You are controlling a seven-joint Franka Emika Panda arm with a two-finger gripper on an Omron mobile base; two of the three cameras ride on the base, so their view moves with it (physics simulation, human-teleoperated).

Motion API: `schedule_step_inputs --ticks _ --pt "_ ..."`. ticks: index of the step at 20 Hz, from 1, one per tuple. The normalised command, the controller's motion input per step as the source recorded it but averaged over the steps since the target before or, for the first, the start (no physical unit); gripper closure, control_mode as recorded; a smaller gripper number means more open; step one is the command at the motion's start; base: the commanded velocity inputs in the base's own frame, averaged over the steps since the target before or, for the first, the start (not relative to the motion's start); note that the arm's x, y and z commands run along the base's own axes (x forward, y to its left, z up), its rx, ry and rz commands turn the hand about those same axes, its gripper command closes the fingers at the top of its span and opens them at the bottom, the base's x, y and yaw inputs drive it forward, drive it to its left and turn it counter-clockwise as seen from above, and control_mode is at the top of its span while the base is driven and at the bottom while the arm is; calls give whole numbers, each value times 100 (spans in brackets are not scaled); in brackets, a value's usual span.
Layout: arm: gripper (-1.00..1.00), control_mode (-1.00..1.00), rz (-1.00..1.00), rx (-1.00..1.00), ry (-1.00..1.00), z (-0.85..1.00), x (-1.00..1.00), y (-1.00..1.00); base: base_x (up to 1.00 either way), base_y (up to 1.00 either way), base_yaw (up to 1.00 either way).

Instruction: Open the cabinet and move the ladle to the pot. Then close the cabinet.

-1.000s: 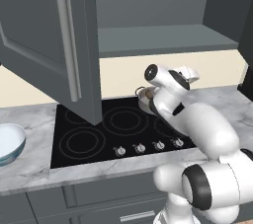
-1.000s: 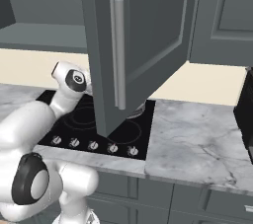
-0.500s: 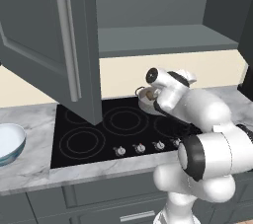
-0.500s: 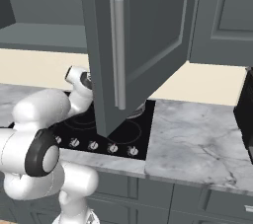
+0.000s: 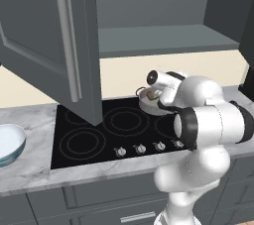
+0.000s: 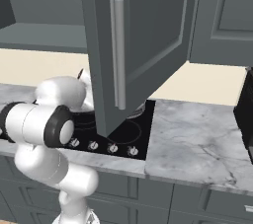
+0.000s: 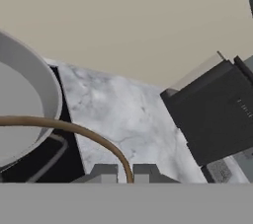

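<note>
The gripper (image 7: 125, 172), fingertips nearly together and pinching the ladle (image 7: 74, 128) by its thin brown handle, hangs just beside the pot (image 5: 150, 101) at the far right of the cooktop (image 5: 119, 132). The handle arcs over the pot's rim (image 7: 47, 97); the bowl end shows inside, but whether anything else lies in the pot cannot be told. A careless release could send the ladle over the rim onto the marble counter (image 7: 128, 114). The cabinet (image 5: 163, 11) stands open, its shelf bare, its left door (image 5: 49, 45) jutting toward the arm's return path. A pale bowl (image 5: 9, 142) at far left looks empty.
</note>
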Motion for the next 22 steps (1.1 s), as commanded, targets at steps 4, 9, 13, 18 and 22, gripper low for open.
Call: schedule_step_inputs --ticks 4,9,13,18,22 --pt "100 -100 0 0 0 -27 49 -6 0 0 0" --pt "100 -100 -1 0 0 -22 53 -3 0 0 0" --pt "100 -100 -1 0 0 -21 52 -4 0 0 0" --pt "100 -100 -1 0 2 -19 46 -8 0 0 0" --pt "100 -100 -1 0 2 -22 27 -8 0 0 0"
